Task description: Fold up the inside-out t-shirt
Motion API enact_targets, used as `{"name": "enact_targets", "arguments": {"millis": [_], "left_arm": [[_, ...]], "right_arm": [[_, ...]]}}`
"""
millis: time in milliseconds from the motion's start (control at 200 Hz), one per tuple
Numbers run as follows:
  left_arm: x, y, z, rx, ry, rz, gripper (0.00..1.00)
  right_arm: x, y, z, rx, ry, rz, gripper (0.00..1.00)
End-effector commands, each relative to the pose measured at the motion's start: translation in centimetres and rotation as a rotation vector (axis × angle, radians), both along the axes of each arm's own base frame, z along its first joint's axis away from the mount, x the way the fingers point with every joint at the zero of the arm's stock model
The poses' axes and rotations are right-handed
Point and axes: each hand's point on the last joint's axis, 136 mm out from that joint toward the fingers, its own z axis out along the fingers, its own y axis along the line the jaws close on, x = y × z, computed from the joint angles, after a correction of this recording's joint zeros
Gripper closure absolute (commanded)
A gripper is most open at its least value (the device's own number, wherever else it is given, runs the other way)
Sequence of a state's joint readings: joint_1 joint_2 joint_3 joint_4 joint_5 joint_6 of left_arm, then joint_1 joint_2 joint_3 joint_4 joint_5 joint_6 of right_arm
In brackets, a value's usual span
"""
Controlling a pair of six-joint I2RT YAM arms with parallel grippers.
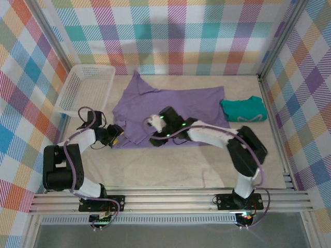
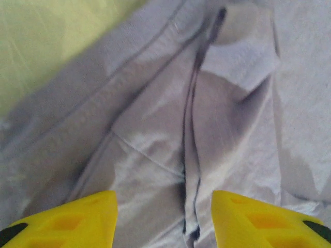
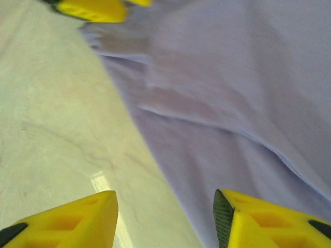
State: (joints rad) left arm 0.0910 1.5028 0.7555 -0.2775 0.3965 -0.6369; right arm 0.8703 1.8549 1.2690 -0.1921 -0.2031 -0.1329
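"How many garments were on the table (image 1: 170, 168)?"

"Two. One purple shirt (image 1: 178, 106) at the centre of the top view, and one teal garment (image 1: 244, 109) at right."

"Baskets?"

"One white basket (image 1: 69, 97), upper left."

"And arms?"

"Two: the left arm (image 1: 64, 168) at lower left and the right arm (image 1: 227, 139) at lower right."

"Grippers?"

"One on each arm, so two: the left gripper (image 2: 164, 209) and the right gripper (image 3: 165, 209). Each wrist view showed two yellow fingers (image 2: 77, 219) at its bottom edge, four in all."
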Motion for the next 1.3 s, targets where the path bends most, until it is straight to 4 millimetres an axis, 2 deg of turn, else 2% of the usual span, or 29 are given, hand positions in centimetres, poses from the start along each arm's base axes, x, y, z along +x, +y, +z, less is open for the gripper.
{"name": "enact_targets", "arguments": {"millis": [0,150,220,445,500,630,740,805,920,1040,1155,1215,1295], "left_arm": [[0.6,0.6,-0.5,-0.017,-0.009,0.024,0.53],[0.1,0.8,-1.7,-0.015,0.02,0.036,0.56],[-0.2,0.7,-2.1,-0.02,0.031,0.036,0.56],[-0.7,0.7,-2.5,-0.018,0.045,0.035,0.56],[-0.8,0.7,-2.5,-0.018,0.045,0.033,0.57],[-1.0,0.8,-2.5,-0.014,0.049,0.037,0.57],[-1.2,0.9,-2.7,-0.009,0.055,0.041,0.57],[-1.3,1.0,-2.8,-0.008,0.058,0.045,0.57],[-1.3,1.1,-2.9,-0.001,0.058,0.048,0.57],[-1.3,1.2,-2.7,0.001,0.053,0.05,0.56],[-1.3,1.2,-2.4,0.007,0.047,0.045,0.55],[-1.2,1.2,-2.3,0.005,0.039,0.043,0.52],[-0.8,1.1,-1.8,0.001,0.025,0.037,0.48]], "right_arm": [[0.7,3.9,-0.3,0.036,-0.101,0.145,0.46],[0.6,6.5,-3.1,-0.032,-0.117,0.218,0.44],[0.6,7.0,-4.5,-0.076,-0.13,0.242,0.44],[1.1,8.0,-6.7,-0.159,-0.163,0.286,0.46],[1.3,8.2,-7.0,-0.169,-0.165,0.288,0.51],[2.0,8.3,-6.7,-0.171,-0.192,0.263,0.73],[2.6,8.3,-5.2,-0.141,-0.229,0.22,0.88],[3.4,8.2,-3.6,-0.105,-0.25,0.171,0.94],[5.9,7.0,-0.5,-0.008,-0.206,0.032,1.0],[9.7,4.5,0.8,0.068,-0.082,-0.156,1.0],[13.8,1.3,-0.8,0.092,0.098,-0.361,1.0],[15.8,-0.4,-2.9,0.069,0.204,-0.481,0.86],[17.8,-2.5,-5.0,0.027,0.317,-0.601,0.78]]}}
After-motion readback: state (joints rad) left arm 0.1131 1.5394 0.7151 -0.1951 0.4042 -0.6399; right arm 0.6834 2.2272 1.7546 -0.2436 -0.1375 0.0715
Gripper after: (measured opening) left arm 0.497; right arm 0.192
